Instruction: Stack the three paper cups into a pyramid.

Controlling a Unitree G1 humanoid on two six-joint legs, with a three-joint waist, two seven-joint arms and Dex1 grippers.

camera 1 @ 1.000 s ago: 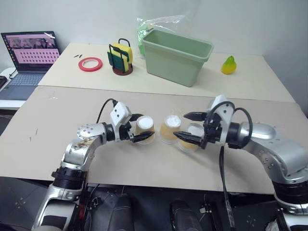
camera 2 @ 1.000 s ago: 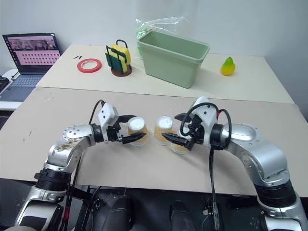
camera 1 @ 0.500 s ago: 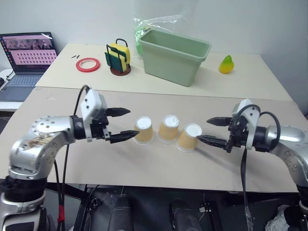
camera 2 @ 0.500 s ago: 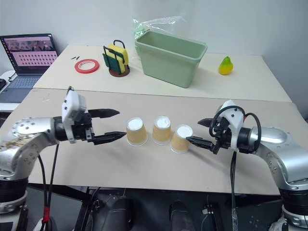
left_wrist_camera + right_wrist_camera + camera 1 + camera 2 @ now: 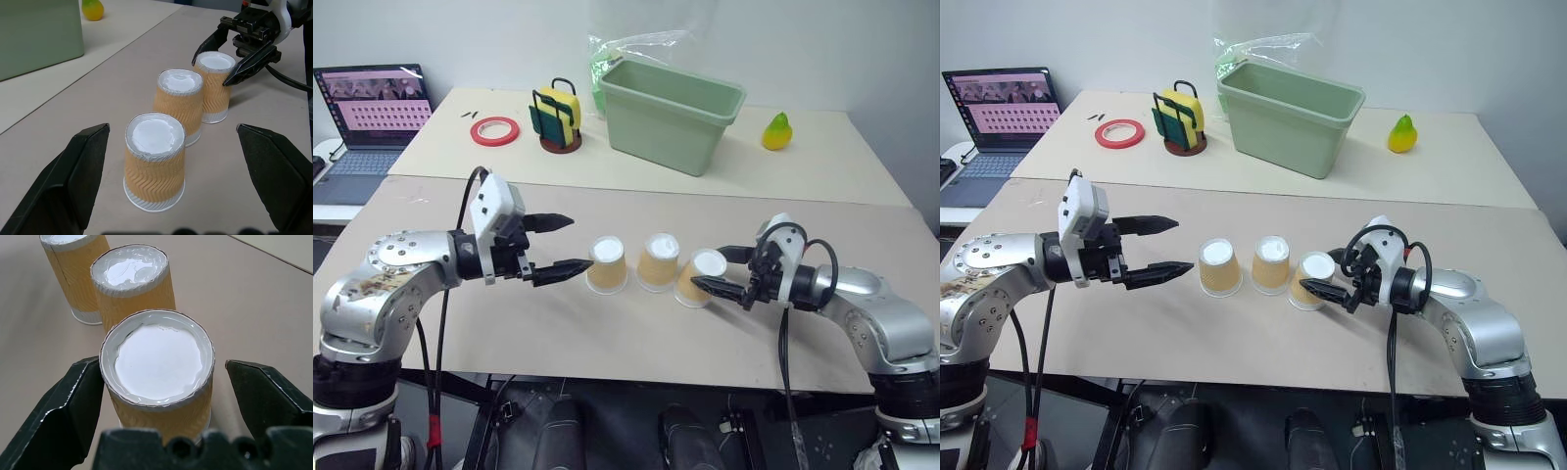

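Three paper cups stand upside down in a row on the brown table top: the left cup (image 5: 606,265), the middle cup (image 5: 658,261) and the right cup (image 5: 701,277), which leans slightly. My left gripper (image 5: 573,243) hovers open just left of the left cup (image 5: 154,161), pointing at it and holding nothing. My right gripper (image 5: 713,267) is open with one finger on each side of the right cup (image 5: 159,362), close to its walls. The fingers are not clamped on it.
On the far table stand a large green bin (image 5: 672,113), a clear plastic bag (image 5: 636,49), a holder with sponges (image 5: 558,119), a red tape roll (image 5: 496,129) and a yellow pear (image 5: 777,131). A laptop (image 5: 374,103) sits far left.
Both grippers drew back from the cups they were around. The left one stays back at the left, while the right one has come in again around the right cup. The cups stayed put.
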